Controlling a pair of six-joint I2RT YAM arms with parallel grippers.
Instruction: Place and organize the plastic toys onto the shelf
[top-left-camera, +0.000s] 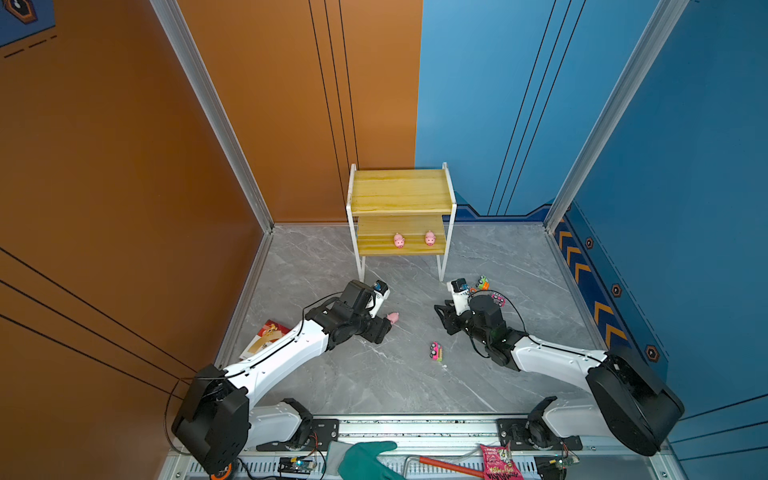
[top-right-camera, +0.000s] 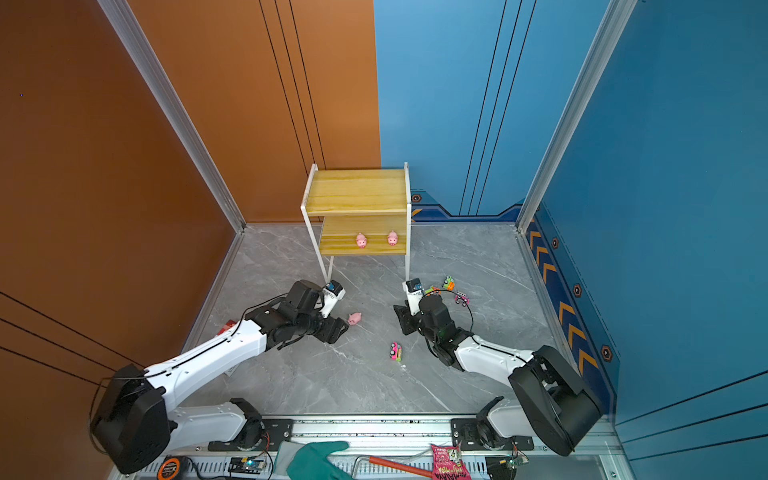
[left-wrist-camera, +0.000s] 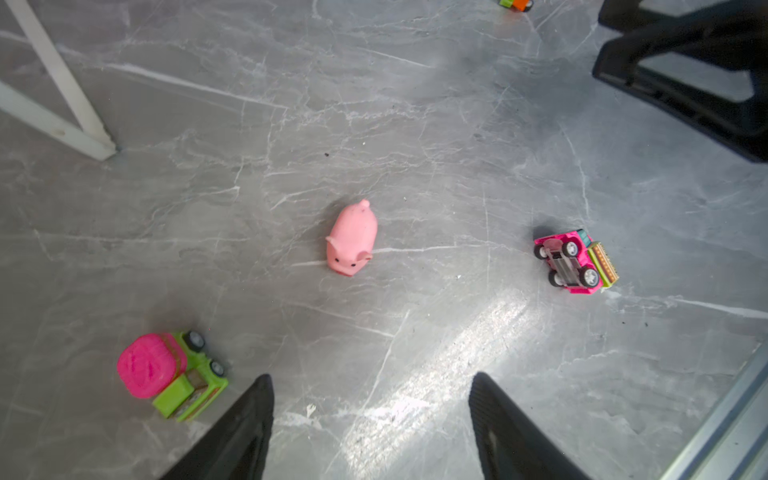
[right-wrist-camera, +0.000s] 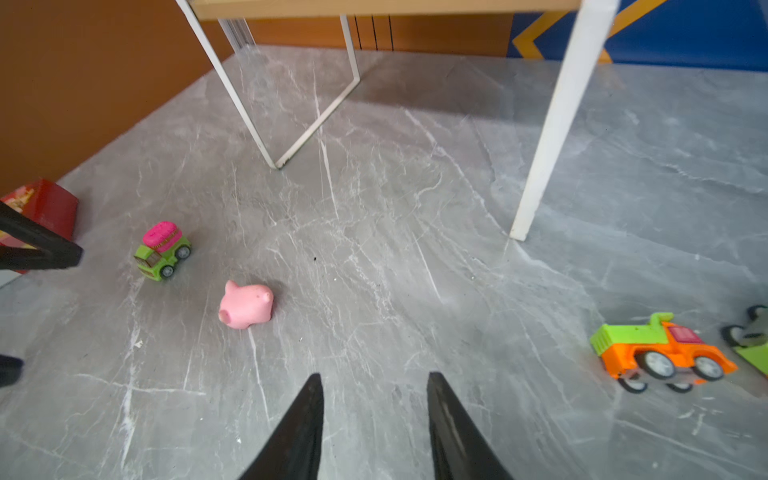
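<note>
the left gripper (left-wrist-camera: 371, 376) is hovering low over the grey marble tabletop (left-wrist-camera: 415, 124) with its jaws wide apart and empty, a green truck with a pink drum (left-wrist-camera: 174, 374) standing just beside one finger; a pink pig (left-wrist-camera: 352, 239) is resting on the tabletop ahead of it; a second pig (top-left-camera: 399, 240) and a third pig (top-left-camera: 430, 238) are sitting side by side on the lower board of the shelf (top-left-camera: 401, 191); a pink truck (top-left-camera: 435, 351) is lying on its side between the arms; the right gripper (right-wrist-camera: 374, 376) is holding its jaws slightly apart around nothing, an orange truck with a green bed (right-wrist-camera: 660, 353) resting near it
</note>
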